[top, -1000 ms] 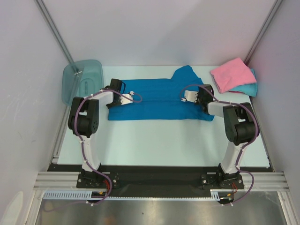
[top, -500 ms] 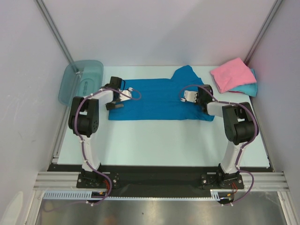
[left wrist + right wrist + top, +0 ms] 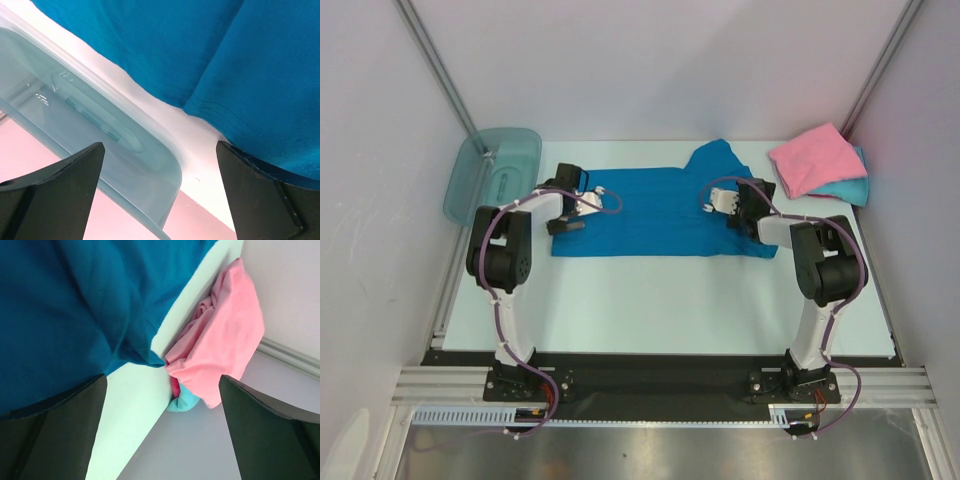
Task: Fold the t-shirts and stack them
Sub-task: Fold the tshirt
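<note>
A deep blue t-shirt (image 3: 660, 215) lies flat as a long band across the back of the table, one sleeve sticking out at its far right. My left gripper (image 3: 563, 203) sits low over its left end, open, with nothing between the fingers (image 3: 50, 195); the shirt's hem (image 3: 225, 60) lies just below them. My right gripper (image 3: 755, 207) stands open over the shirt's right end (image 3: 65, 305), also holding nothing. A folded pink t-shirt (image 3: 810, 158) rests on a turquoise t-shirt (image 3: 853, 188) in the back right corner, and both the pink t-shirt (image 3: 225, 355) and the turquoise t-shirt (image 3: 185, 401) show in the right wrist view.
A translucent teal bin (image 3: 495, 175) leans at the back left corner, just beyond my left gripper, and the bin (image 3: 90, 125) fills the lower left of the left wrist view. White walls close in the table (image 3: 650, 300) on three sides.
Both grippers have opened and let go of the blue shirt, the left first, then the right. The left gripper shifted slightly up and back, and the bin moved a little toward the wall.
</note>
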`<state>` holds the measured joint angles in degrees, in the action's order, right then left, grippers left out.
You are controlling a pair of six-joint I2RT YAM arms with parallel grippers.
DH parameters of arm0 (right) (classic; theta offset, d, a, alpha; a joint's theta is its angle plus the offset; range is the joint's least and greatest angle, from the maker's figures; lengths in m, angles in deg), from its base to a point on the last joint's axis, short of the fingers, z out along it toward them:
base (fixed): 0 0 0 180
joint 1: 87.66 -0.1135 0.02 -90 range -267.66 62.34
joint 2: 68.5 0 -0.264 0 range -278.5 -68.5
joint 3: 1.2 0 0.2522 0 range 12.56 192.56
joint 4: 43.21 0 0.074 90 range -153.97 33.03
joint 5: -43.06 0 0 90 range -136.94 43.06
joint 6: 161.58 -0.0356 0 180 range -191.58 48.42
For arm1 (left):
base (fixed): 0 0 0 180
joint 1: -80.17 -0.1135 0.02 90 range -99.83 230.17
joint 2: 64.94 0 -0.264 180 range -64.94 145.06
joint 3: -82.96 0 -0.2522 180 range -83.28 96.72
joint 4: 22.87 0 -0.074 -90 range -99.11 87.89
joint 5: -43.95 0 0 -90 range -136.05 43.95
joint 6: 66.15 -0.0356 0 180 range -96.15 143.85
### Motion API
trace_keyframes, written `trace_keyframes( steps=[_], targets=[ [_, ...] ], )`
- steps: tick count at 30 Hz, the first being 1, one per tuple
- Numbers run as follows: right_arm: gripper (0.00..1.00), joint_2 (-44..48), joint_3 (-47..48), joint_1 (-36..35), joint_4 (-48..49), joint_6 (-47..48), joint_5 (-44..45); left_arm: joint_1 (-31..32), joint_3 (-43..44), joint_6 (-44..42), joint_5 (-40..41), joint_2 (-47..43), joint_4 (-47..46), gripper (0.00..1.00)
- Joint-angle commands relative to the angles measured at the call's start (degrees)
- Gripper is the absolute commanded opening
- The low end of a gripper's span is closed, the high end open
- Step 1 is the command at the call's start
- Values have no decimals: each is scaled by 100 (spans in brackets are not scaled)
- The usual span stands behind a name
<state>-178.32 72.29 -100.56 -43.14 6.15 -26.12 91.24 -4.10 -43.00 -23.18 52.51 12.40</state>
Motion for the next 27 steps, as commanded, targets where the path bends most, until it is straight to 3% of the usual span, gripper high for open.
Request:
trace_keyframes(
  steps=[1,7,10,15,19,27],
  targets=[
    [100,206,382,-54,-28,-425,45,71,27,111,129,-407,-86,100],
    [100,679,1452,-72,-1635,-2032,19,71,405,567,595,-696,-918,100],
    [100,1127,1403,-98,-2601,-2587,-471,97,476,910,236,-1100,-1123,100],
    [95,1761,375,-282,-2982,-2132,-886,264,-243,394,-1090,-1829,-835,100],
    [88,2218,-557,-335,-3385,-1403,-1132,334,-1506,-442,-2241,-2663,-351,100],
    [84,2703,-1384,-327,-3712,-707,-1326,343,-2670,-1357,-2358,-2921,-508,100]
  ],
)
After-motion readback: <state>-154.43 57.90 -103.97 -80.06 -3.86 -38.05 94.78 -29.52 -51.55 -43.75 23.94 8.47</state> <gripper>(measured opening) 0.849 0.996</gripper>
